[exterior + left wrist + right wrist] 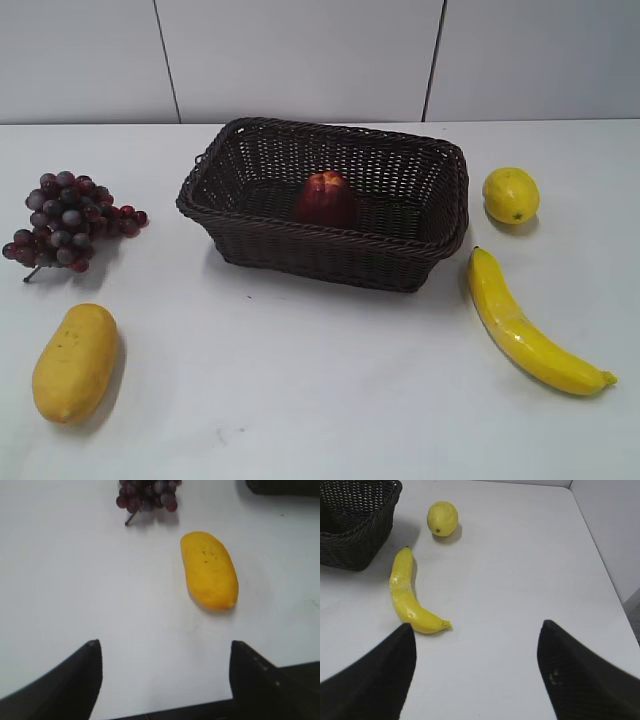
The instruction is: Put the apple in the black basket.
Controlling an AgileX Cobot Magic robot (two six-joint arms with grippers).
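Observation:
The dark red apple [324, 198] with an orange-yellow top sits inside the black woven basket [330, 255] at the middle of the table. A corner of the basket also shows in the right wrist view [355, 535] and in the left wrist view [282, 486]. My left gripper [164, 650] is open and empty above bare table. My right gripper [476, 632] is open and empty above bare table, right of the banana. Neither gripper shows in the exterior view.
A bunch of dark grapes [68, 220] lies left of the basket and a yellow mango [75, 362] at front left. A lemon [511, 194] and a banana [525, 325] lie to the right. A wall stands behind the table.

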